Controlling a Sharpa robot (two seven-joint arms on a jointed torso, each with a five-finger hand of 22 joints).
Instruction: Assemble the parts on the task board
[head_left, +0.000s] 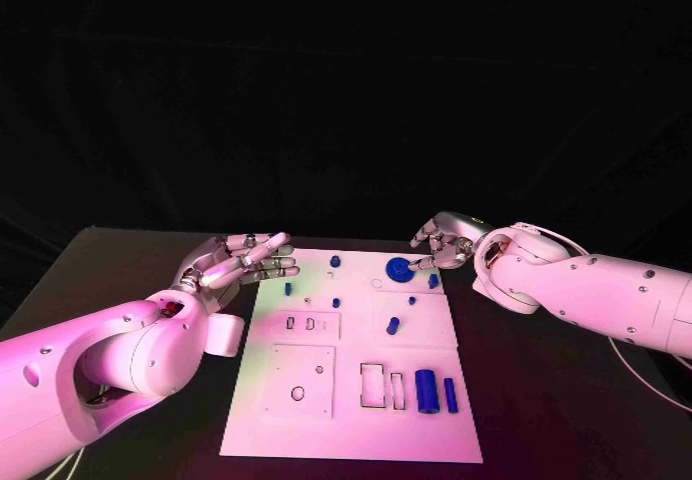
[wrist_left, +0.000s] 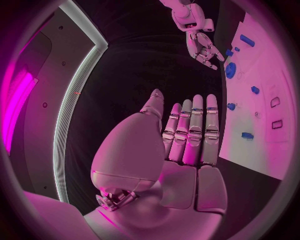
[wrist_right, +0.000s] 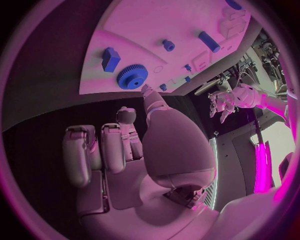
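The white task board (head_left: 353, 400) lies in the middle of the table, with several blue parts on its far half. A blue gear (head_left: 400, 267) sits near the far edge. My right hand (head_left: 444, 240) hovers just beyond and to the right of it, fingers loosely bent and holding nothing. In the right wrist view the thumb tip points at the gear (wrist_right: 132, 76), very close to its rim. My left hand (head_left: 245, 258) hangs over the board's far left corner, fingers straight and apart, with nothing in it (wrist_left: 187, 135).
A thick blue cylinder (head_left: 426, 389) and a thinner one (head_left: 450, 394) lie at the board's near right beside rectangular slots (head_left: 372, 381). Small blue pegs (head_left: 392, 324) dot the middle. A blue block (wrist_right: 110, 58) sits next to the gear. Black table surrounds the board.
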